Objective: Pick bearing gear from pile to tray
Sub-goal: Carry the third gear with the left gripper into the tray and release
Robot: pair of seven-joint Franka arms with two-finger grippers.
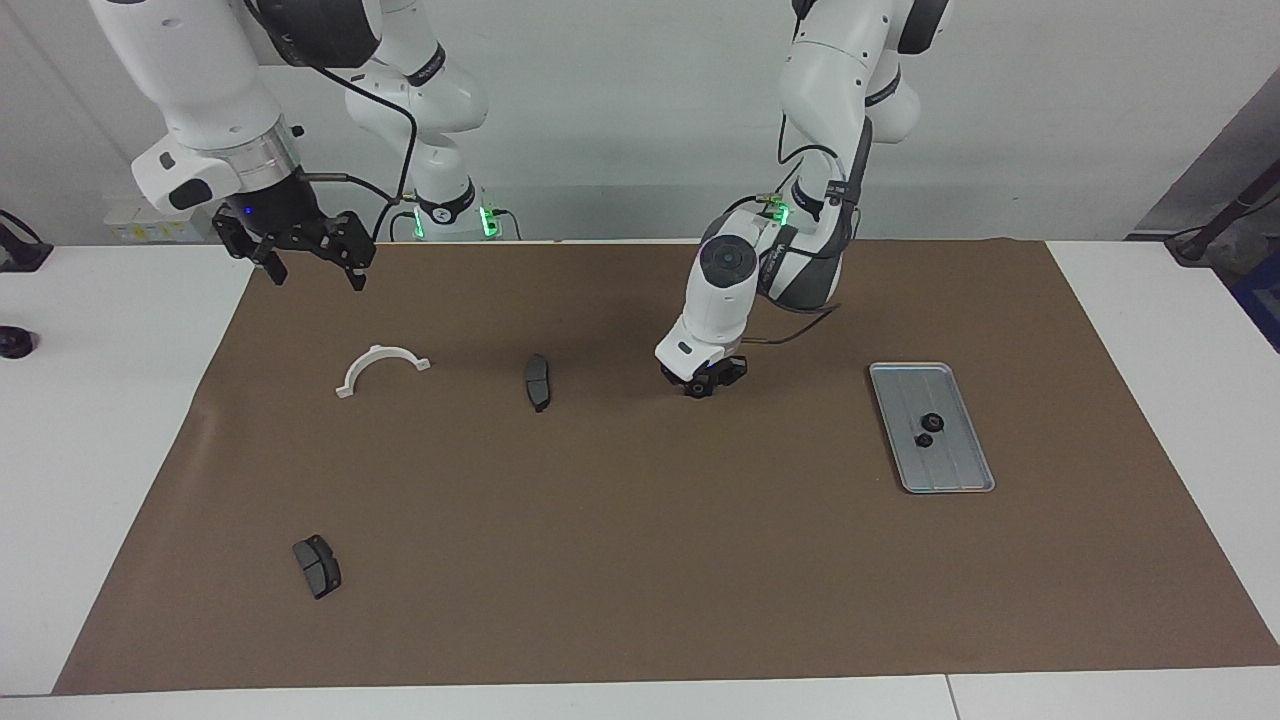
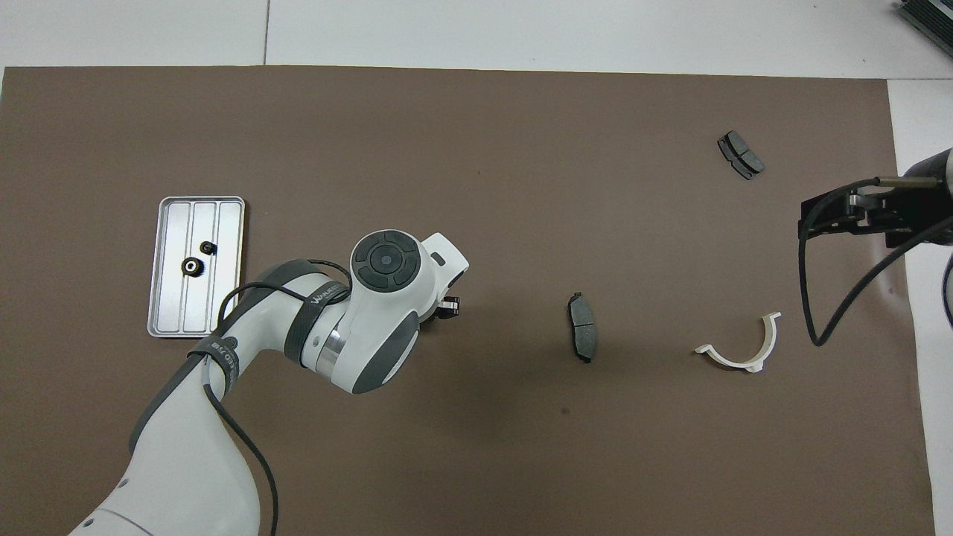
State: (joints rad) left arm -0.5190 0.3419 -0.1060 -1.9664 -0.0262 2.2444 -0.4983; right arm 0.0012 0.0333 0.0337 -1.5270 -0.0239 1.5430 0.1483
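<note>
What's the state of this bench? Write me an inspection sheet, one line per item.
Surface: brown mat on a white table.
Job's things: tray beside the left arm holds two gears; no loose gear seen on the mat.
Clutter: two brake pads, white bracket.
Hands: left hand low over the mat between tray and a brake pad; right hand raised, open, waiting.
Cables: black cable looped at the right arm's wrist.
Surroundings: black object at table's edge.

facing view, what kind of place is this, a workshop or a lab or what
Probably a robotics lab bench: a brown mat on a white table, a metal tray and a brake pad laid out, bare wall.
</note>
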